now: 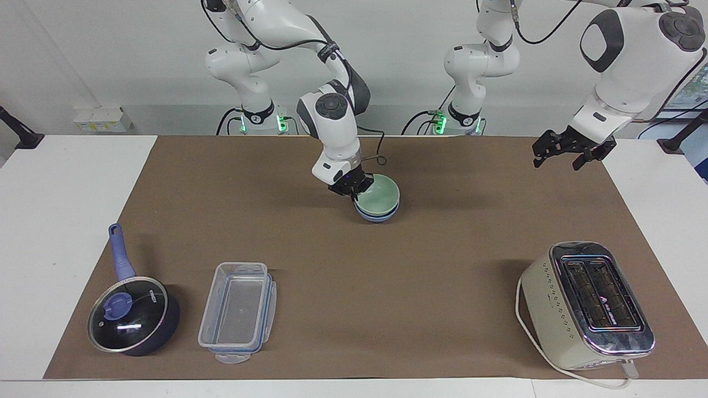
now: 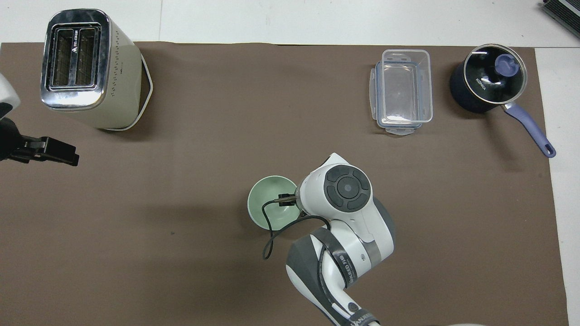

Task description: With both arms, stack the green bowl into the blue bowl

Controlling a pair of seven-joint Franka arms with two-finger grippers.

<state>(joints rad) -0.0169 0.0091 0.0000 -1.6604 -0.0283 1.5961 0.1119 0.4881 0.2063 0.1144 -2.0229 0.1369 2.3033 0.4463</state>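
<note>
The pale green bowl (image 1: pixel 381 193) sits level inside the light blue bowl (image 1: pixel 377 216) near the middle of the brown mat, and only the blue bowl's lower wall shows beneath it. My right gripper (image 1: pixel 354 189) is down at the green bowl's rim on the side toward the right arm's end, its fingers pinching that rim. From overhead the green bowl (image 2: pixel 271 202) covers the blue one, and the right wrist hides the grip. My left gripper (image 1: pixel 572 151) waits open in the air over the mat's edge at the left arm's end, holding nothing.
A cream toaster (image 1: pixel 587 305) stands far from the robots at the left arm's end. A clear plastic container (image 1: pixel 238 313) and a dark pot with a glass lid (image 1: pixel 130 315) lie far from the robots toward the right arm's end.
</note>
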